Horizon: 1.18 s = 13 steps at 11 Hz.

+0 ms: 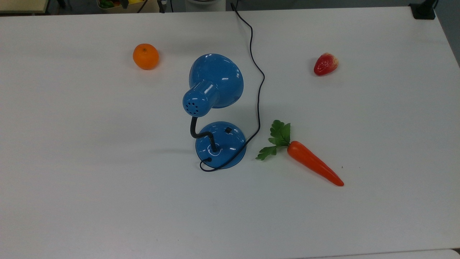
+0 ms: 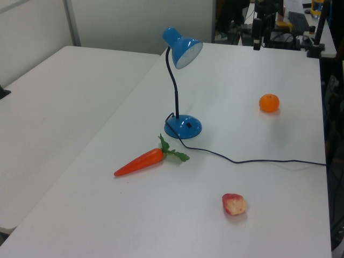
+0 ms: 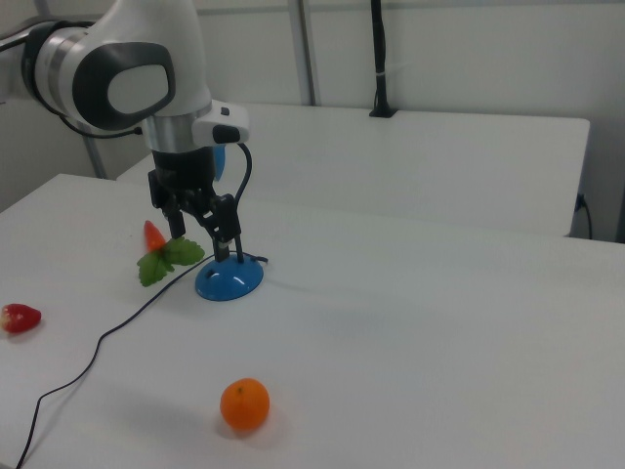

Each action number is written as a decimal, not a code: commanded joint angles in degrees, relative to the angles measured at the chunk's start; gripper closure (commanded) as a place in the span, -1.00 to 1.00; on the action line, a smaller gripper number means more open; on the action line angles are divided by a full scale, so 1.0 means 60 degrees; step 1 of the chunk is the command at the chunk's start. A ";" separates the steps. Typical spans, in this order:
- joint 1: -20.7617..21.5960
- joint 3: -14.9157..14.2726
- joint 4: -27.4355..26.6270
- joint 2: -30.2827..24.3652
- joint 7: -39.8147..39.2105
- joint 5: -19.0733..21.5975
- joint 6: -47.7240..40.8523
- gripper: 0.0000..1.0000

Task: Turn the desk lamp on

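Note:
The desk lamp (image 1: pixel 219 79) stands upright mid-table, a glossy blue shade on a bent black neck. Its round blue base (image 1: pixel 224 145) carries a small black switch (image 1: pixel 227 130) on the side toward the shade. The black cord (image 1: pixel 258 90) runs from the base to the top view's upper edge. In the left view the lamp (image 2: pixel 185 126) stands beside the carrot, and its shade (image 2: pixel 187 50) shows no glow. In the right view my gripper (image 3: pixel 203 242) hangs open and empty, overlapping the neck above the lamp's base (image 3: pixel 229 278).
An orange (image 1: pixel 145 56) lies at the top view's upper left. A strawberry (image 1: pixel 326 64) sits at the top view's upper right, and a carrot (image 1: pixel 312 163) with green leaves lies just right of the lamp base. The white table (image 1: pixel 90 198) is bare along its near edge.

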 commanded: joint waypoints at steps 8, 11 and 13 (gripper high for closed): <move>0.0168 -0.0150 0.0269 0.0112 -0.0048 -0.0128 -0.0556 0.20; 0.0124 -0.0151 0.0269 0.0112 -0.0150 -0.0099 -0.0602 0.65; 0.0110 -0.0165 0.0269 0.0112 -0.0180 -0.0070 -0.0602 0.68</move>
